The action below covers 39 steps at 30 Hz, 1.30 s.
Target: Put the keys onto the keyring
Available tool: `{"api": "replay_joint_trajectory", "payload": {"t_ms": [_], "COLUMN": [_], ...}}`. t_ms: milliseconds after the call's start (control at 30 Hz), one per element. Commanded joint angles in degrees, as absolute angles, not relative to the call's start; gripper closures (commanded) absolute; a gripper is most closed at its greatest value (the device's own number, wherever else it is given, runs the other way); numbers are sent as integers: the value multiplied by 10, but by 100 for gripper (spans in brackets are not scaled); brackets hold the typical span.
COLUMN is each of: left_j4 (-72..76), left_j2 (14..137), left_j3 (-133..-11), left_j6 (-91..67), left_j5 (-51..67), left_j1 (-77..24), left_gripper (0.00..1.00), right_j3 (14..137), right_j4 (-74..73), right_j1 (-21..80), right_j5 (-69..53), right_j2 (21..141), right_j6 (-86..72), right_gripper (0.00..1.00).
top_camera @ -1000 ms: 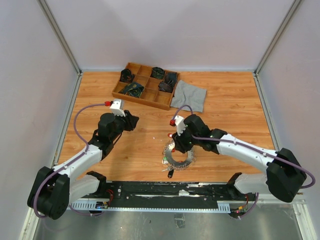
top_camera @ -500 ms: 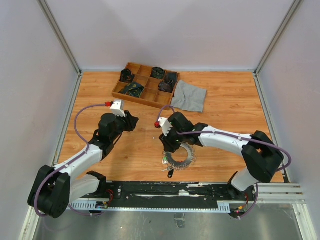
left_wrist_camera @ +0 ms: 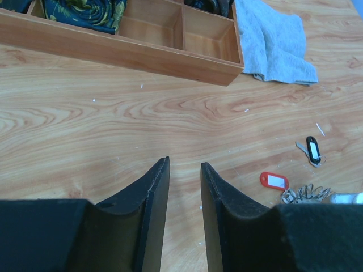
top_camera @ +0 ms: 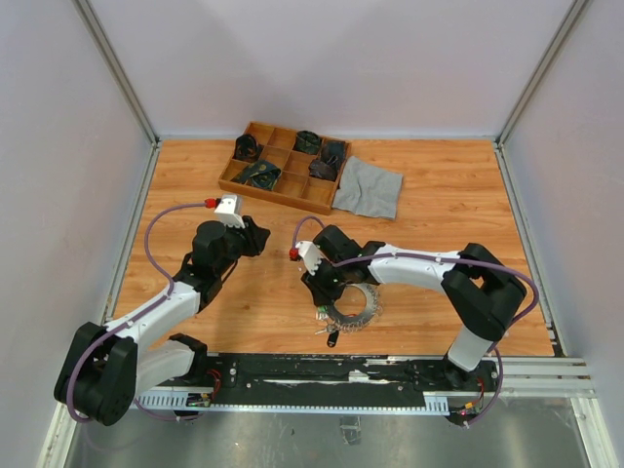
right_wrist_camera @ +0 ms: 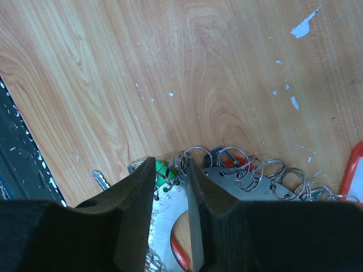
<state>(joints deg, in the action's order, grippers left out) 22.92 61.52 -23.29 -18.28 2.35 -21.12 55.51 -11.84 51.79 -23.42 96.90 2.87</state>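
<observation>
- The keyring (top_camera: 353, 307), a flat toothed metal disc fringed with small split rings, is lying flat on the table (top_camera: 448, 224), close to the middle of its near edge.
- The right gripper (right_wrist_camera: 170, 170) is hanging directly over the disc's left rim, with its jaws standing narrowly apart and straddling that rim. I cannot tell whether the pads are pinching the metal or only bracketing it.
- A green tag (right_wrist_camera: 161, 169) is sitting just beside the right gripper's fingertips, touching the ring's edge. A loose key (right_wrist_camera: 101, 180) is lying a little further toward the near edge, its long axis roughly parallel to that edge.
- The left gripper (left_wrist_camera: 184, 170) is hovering over bare wood with its jaws slightly parted and nothing between them.
- From the left gripper, a red tag (left_wrist_camera: 274, 181) and the ring cluster are lying off to its right, well apart.
- Judging by this, the right arm is by far the nearer to the keyring, so the coming move is turning on that rim lying between its jaws.
- A wooden tray (top_camera: 283, 166) and a grey cloth (top_camera: 369, 187) are sitting toward the far edge.
</observation>
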Motion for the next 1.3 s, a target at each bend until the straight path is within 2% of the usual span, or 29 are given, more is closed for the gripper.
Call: {"api": "replay_joint_trajectory", "payload": {"t_ms": [0, 300, 633, 900, 1133, 1267], "left_j4": [234, 235, 236, 238, 258, 289], "left_j2": [613, 613, 613, 613, 613, 610], "left_j3": [-227, -227, -226, -227, -224, -217], "left_j6": [-176, -177, -176, -177, -173, -169], "left_j5": [16, 16, 17, 23, 79, 146], "left_j1": [-207, -207, -207, -207, -207, -207], "left_gripper": [66, 66, 65, 66, 68, 69], "right_j3": [569, 541, 482, 391, 271, 237], "right_j4": [-127, -116, -74, 44, 217, 257], "right_j1": [527, 526, 520, 510, 504, 504], "right_j5": [-237, -212, -237, -260, -296, -296], "right_j2": [970, 937, 829, 711, 610, 564], "right_j6": [36, 36, 96, 127, 171, 205], "right_gripper": [73, 99, 99, 99, 98, 98]}}
